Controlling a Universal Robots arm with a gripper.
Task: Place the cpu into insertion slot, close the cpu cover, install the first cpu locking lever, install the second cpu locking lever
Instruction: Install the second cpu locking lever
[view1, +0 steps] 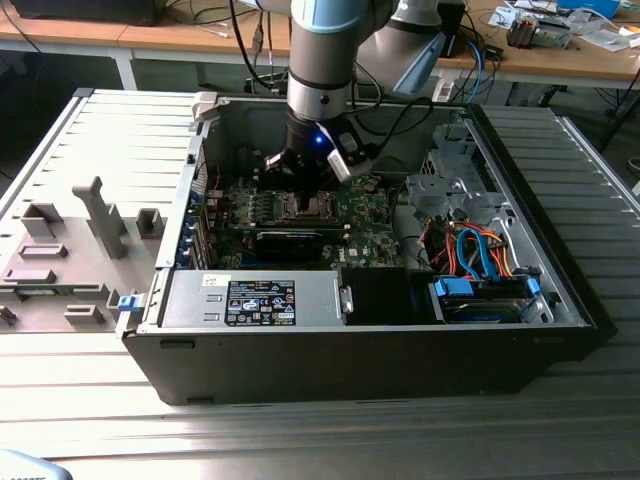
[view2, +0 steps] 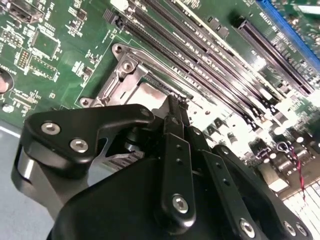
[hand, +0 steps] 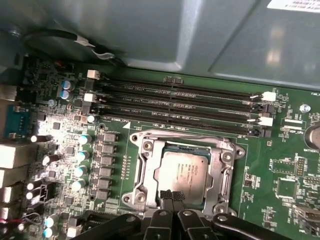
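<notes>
Computer case (view1: 380, 350), open on top, is lying on a ribbed metal surface (view1: 300, 430), with a grey board of holders and blocks resting flat towards the exterior view's left. A grey and blue arm (view1: 330, 60) is reaching down into the case over the green circuit board (view1: 365, 215). A white label (view1: 260, 300) is sitting on the near housing, its print too small to read, and white lettering is running across the board in the first wrist view, equally unreadable.

In the first wrist view the insertion slot (hand: 182, 172) is sitting just beside the row of long black memory slots (hand: 175, 107). The cpu (hand: 182, 172) is lying flat inside the slot, its silvery top facing up, bearing small print that cannot be made out. The cpu cover (hand: 220, 175) is lying down around the chip, framing it on all sides.

The gripper (hand: 171, 197) is hovering at the slot's edge, its black fingers (hand: 171, 196) drawn together, their tips pressing on or just above the rim of the cover; exact contact is hard to judge. In the second wrist view the fingers (view2: 172, 112) are meeting over the silvery frame (view2: 117, 80), holding nothing between them.
</notes>
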